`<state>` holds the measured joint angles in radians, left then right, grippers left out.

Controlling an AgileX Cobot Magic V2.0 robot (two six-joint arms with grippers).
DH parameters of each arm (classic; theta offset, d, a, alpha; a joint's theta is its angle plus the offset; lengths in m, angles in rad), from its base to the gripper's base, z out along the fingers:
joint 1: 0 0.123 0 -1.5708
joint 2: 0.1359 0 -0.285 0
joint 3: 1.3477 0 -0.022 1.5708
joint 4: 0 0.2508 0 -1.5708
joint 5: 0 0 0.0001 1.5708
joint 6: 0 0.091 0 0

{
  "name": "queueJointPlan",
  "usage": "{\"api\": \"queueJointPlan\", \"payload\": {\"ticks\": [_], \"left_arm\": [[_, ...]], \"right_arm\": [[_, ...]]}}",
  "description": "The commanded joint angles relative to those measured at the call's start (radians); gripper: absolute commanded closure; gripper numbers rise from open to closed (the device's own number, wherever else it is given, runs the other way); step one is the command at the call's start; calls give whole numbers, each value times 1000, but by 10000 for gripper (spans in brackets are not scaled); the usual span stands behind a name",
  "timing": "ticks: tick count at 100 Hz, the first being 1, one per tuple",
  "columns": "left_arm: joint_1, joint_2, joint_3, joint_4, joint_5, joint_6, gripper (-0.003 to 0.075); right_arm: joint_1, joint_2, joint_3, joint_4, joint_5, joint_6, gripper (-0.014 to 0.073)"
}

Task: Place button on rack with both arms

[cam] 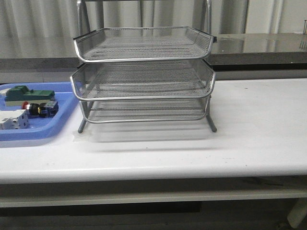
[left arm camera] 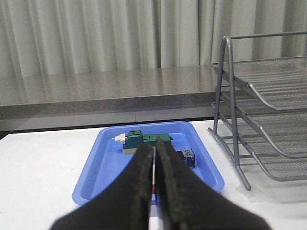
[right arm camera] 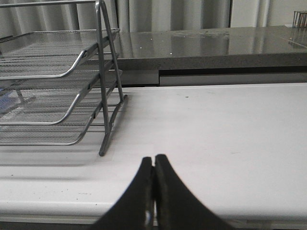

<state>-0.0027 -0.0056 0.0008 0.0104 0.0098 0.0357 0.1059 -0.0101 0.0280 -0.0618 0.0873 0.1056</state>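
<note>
The button (cam: 36, 109) lies on its side in the blue tray (cam: 43, 132) at the far left of the table, red cap to the left, bluish end to the right. In the left wrist view only its bluish end (left arm camera: 187, 156) shows beside the fingers; the rest is hidden behind them. The three-tier wire-mesh rack (cam: 144, 58) stands mid-table, its tiers empty. My left gripper (left arm camera: 154, 149) is shut and empty, hovering short of the tray. My right gripper (right arm camera: 154, 160) is shut and empty, over the table's front edge, right of the rack (right arm camera: 103, 96). Neither arm shows in the front view.
The tray (left arm camera: 96, 167) also holds a green block (cam: 28, 94) behind the button and a white block (cam: 13, 120) in front of it. The rack (left arm camera: 268, 139) stands just right of the tray. A grey counter runs along the back.
</note>
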Motion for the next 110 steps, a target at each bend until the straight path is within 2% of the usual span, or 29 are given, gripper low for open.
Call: {"api": "queueJointPlan", "payload": {"ticks": [1,32,49,69,78,110], "left_arm": [[1,-32,47,-10,-82,-9,716],[1,-32,47,-10,-82,-9,716],[1,-32,47,-10,-82,-9,716],[1,-32,47,-10,-82,-9,716],[1,-32,47,-10,-82,-9,716],[1,-32,47,-10,-82,-9,716]], "right_arm": [[-7,-19,-16,1,-87,-8,660],[-7,-19,-16,2,-87,-8,660],[-7,-19,-20,23,-157,2,660],[-7,13,-128,62,-112,2,660],[-7,79,-229,62,-16,2,660],[-7,504,-686,110,559,2,660]]}}
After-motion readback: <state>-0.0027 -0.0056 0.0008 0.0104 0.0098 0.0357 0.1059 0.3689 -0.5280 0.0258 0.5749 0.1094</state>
